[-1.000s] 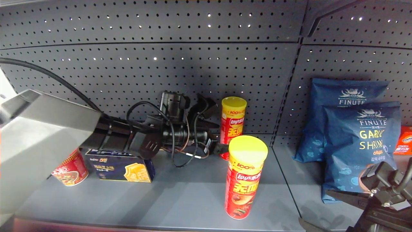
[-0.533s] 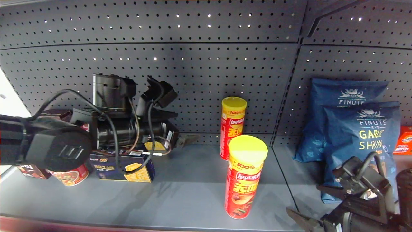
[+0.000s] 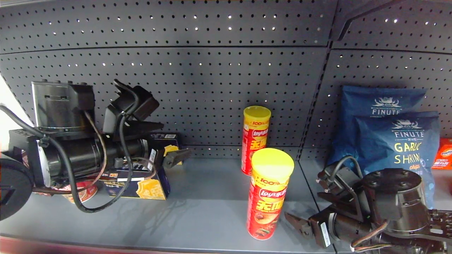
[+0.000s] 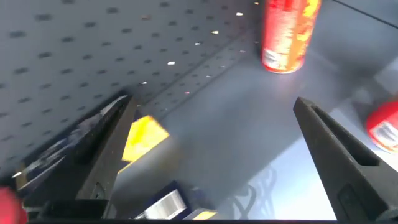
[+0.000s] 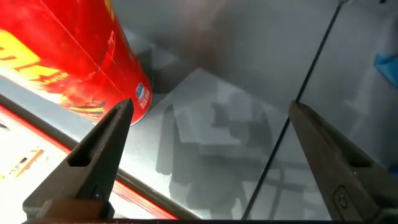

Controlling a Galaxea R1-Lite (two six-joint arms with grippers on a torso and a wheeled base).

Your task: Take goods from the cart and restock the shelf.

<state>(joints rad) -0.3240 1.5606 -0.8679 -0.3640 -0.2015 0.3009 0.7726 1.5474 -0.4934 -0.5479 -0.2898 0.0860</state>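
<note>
Two red chip cans with yellow lids stand upright on the grey shelf (image 3: pixel 212 208), the front can (image 3: pixel 270 194) near the edge and the rear can (image 3: pixel 255 137) by the pegboard. My left gripper (image 3: pixel 175 138) hangs open and empty above the blue boxes, well left of both cans. From the left wrist, its gripper (image 4: pixel 217 155) points toward the rear can (image 4: pixel 286 31). My right gripper (image 3: pixel 307 208) is open low at the shelf front, just right of the front can. From the right wrist, that gripper (image 5: pixel 211 162) has the front can (image 5: pixel 68 56) beside one finger, not between them.
A blue cracker box (image 3: pixel 144 185) and a red noodle cup (image 3: pixel 79 188) lie under the left arm. Blue chip bags (image 3: pixel 392 141) and an orange pack (image 3: pixel 445 153) fill the right bay. Bare shelf lies between the boxes and the cans.
My left gripper has drawn back to the left, away from the rear can, which stays standing. My right arm has come in leftward along the shelf front toward the front can.
</note>
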